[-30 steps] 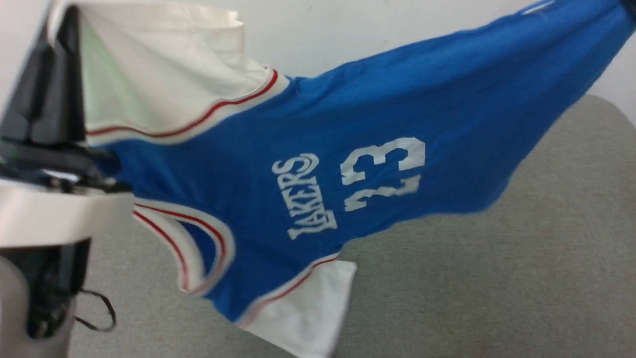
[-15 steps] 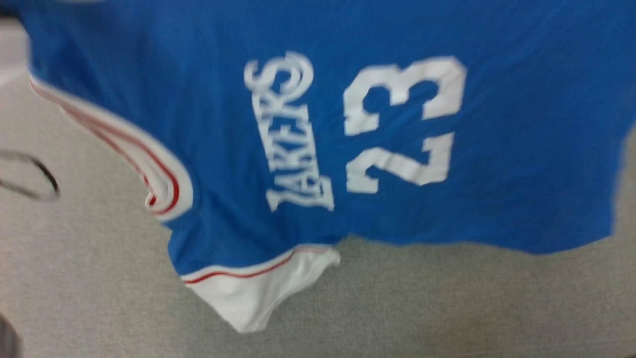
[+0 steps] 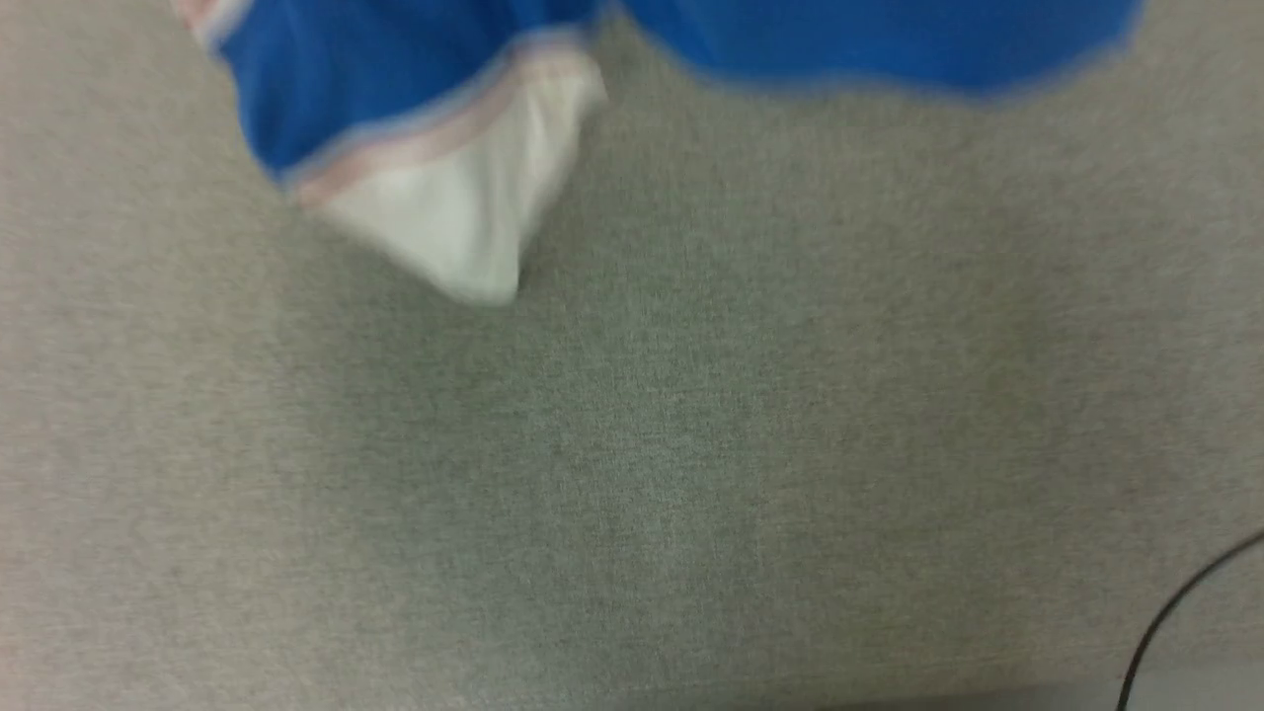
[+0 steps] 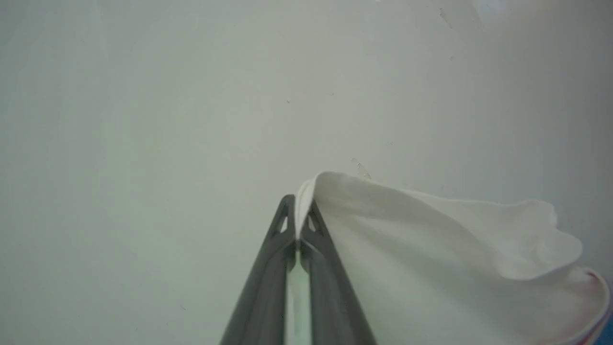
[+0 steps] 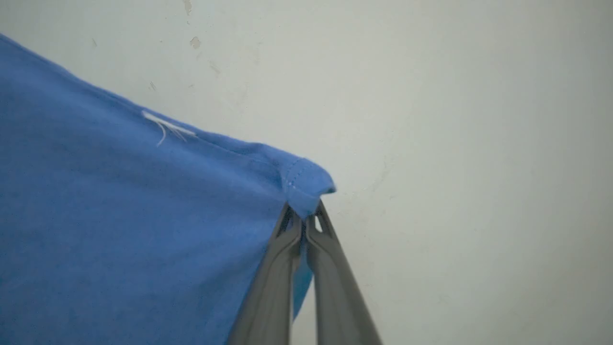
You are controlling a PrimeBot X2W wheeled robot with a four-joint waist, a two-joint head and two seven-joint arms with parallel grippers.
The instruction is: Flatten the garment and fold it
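The garment [image 3: 395, 89], royal blue with white sleeves and white-and-red trim, hangs in the air along the top of the blurred head view, one white sleeve [image 3: 454, 217] dangling lowest over the grey surface [image 3: 632, 444]. In the left wrist view my left gripper [image 4: 299, 211] is shut on the edge of a white sleeve [image 4: 431, 249], held up against a pale wall. In the right wrist view my right gripper [image 5: 303, 215] is shut on a blue hemmed corner [image 5: 306, 179] of the garment [image 5: 119, 215], whose blue cloth spreads to the left.
A grey felt-like surface lies under the hanging cloth. A thin black cable [image 3: 1175, 612] curves in at the lower right of the head view. A pale wall [image 4: 143, 120] stands behind both grippers.
The head view has swung downward, so the shirt has slid to the top of the picture and the print and left arm have left the frame. More of the grey surface shows.
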